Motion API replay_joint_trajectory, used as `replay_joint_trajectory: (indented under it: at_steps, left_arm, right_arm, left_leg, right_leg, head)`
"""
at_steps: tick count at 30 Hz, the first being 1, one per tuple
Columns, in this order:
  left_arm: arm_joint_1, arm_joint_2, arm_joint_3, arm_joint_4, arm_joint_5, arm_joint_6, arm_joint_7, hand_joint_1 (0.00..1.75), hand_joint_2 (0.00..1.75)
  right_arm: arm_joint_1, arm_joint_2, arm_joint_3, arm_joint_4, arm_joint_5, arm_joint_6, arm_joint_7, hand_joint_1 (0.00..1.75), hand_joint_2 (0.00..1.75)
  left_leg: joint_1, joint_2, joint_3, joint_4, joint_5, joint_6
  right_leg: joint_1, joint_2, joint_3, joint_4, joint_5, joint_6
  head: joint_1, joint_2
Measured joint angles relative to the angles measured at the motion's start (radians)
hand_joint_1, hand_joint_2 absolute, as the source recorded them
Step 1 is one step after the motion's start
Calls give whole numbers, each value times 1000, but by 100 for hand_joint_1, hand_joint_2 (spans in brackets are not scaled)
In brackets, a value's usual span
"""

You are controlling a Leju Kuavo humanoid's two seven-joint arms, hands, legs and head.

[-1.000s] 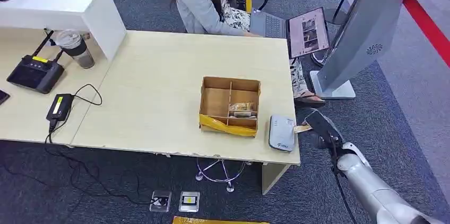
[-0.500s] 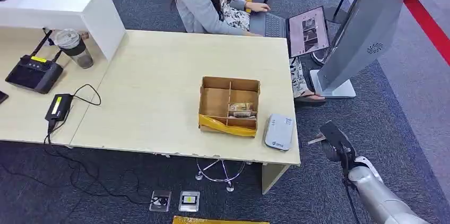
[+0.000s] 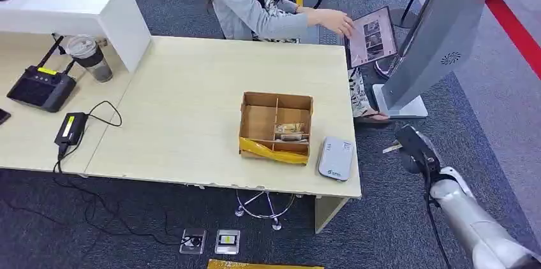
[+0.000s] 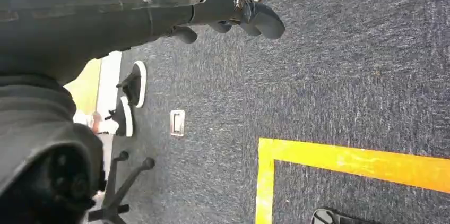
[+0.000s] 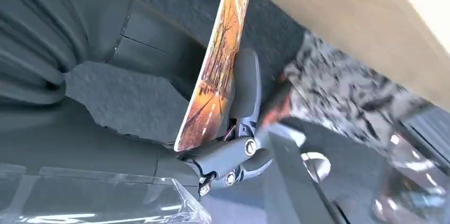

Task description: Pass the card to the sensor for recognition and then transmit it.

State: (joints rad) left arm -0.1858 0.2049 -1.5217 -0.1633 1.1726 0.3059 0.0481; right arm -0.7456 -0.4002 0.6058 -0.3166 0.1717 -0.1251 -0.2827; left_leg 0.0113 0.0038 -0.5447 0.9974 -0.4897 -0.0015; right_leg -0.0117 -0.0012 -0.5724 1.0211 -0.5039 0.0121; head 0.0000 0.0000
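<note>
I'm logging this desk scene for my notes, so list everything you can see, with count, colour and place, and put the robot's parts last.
Table: one, pale wood, centre.
Cardboard box: one, brown, divided into compartments, yellow tape on its near side, near table's front edge.
Sensor: one, grey-white, just right of the box.
Laptop: one, grey, open, beyond table's far right corner.
Person: one, grey top, seated behind table, reaching to laptop.
Cup: one, clear with dark sleeve, far left.
Black devices: two, a controller and a cabled unit, left.
Kiosk stand: one, grey, right.
Card: one, orange print, in the right robot hand, off the table's right edge.
Left robot hand: one, dark, over carpet.
</note>
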Motion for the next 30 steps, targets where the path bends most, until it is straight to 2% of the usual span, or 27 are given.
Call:
replay_joint_trajectory:
  at_steps: [6,14,20,25,30]
  left_arm:
    - [0,0,0,0,-16,0,0,0,0]
    - [-1,-1,0,0,-53,-11,0,0,0]
    - [0,-1,0,0,-68,-18,2,0,0]
    - [-3,-1,-1,0,-105,-19,31,0,0]
    - [0,0,-1,0,-113,-21,35,0,0]
  right_arm:
    - [-134,13,4,0,56,6,24,175,175]
    - [-241,94,13,0,143,3,60,175,175]
    - [-265,140,26,3,159,6,64,175,175]
    - [-268,199,40,8,173,5,83,175,175]
    - [-267,225,49,8,175,1,91,175,175]
  left_leg:
    - [0,-1,0,0,1,-1]
    - [1,-1,0,0,1,-1]
    - [0,-3,-2,0,1,0]
    - [1,0,-1,0,1,0]
    - [1,-3,-2,0,2,-1]
  right_leg:
    - [0,-1,0,0,0,0]
    - [1,-1,0,0,0,0]
    - [1,-4,0,0,0,0]
    - [1,-1,-1,0,0,0]
    - [2,-4,-1,0,0,0]
  head:
    - [1,0]
    - [0,0]
    - [1,0]
    - [0,0]
    - [0,0]
